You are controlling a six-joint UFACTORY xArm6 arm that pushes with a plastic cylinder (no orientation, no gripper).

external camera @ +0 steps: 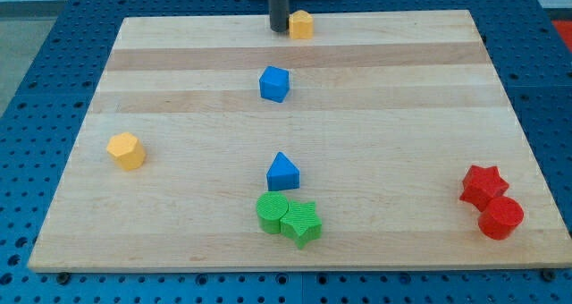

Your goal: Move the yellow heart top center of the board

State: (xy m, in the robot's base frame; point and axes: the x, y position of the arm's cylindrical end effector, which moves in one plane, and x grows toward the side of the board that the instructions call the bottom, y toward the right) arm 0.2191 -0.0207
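Note:
A yellow block, likely the heart (301, 24), lies at the top centre of the wooden board (179, 89), close to its top edge. My tip (279, 29) stands right beside it on its left, touching or nearly touching it. A second yellow block, with a faceted shape (126, 150), lies at the view's left, about halfway down.
A blue cube (274, 83) sits below the tip. A blue wedge-like block (282, 172) lies lower centre. A green cylinder (272, 213) and a green star (302, 222) touch at the bottom centre. A red star (483, 185) and a red cylinder (500, 218) sit at the bottom right.

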